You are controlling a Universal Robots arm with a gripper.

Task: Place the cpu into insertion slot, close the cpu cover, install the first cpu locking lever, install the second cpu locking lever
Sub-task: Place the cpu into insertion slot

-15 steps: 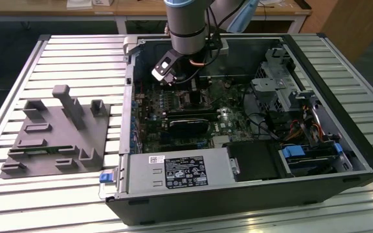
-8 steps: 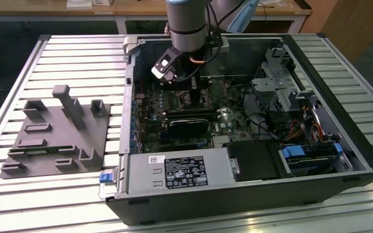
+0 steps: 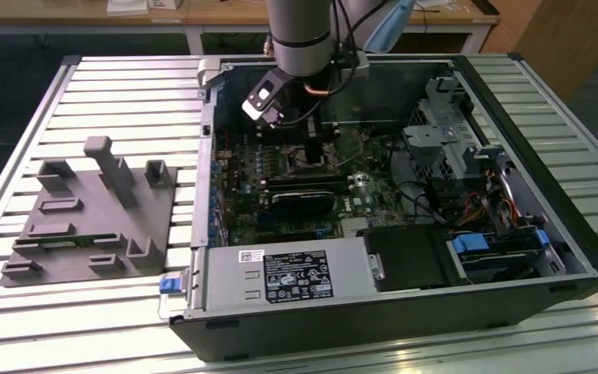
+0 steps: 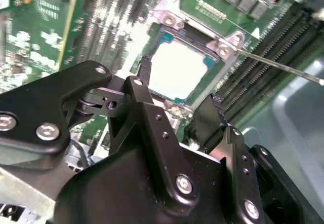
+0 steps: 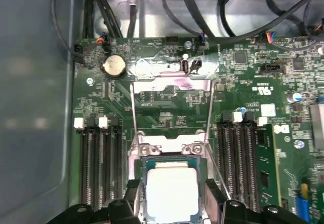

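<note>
Arm lowered into open case (image 3: 382,319) on slatted bench (image 3: 122,86). Fingers (image 4: 144,74) spread, one either side of cpu (image 4: 174,74); contact with its edges not clear. Cpu flat in slot (image 4: 223,47), pale face up. In first wrist view, cover (image 5: 171,84) tipped open beyond slot, two thin levers (image 5: 132,112) raised alongside it. Grey fixture (image 3: 86,210) on bench, beside case.
</note>
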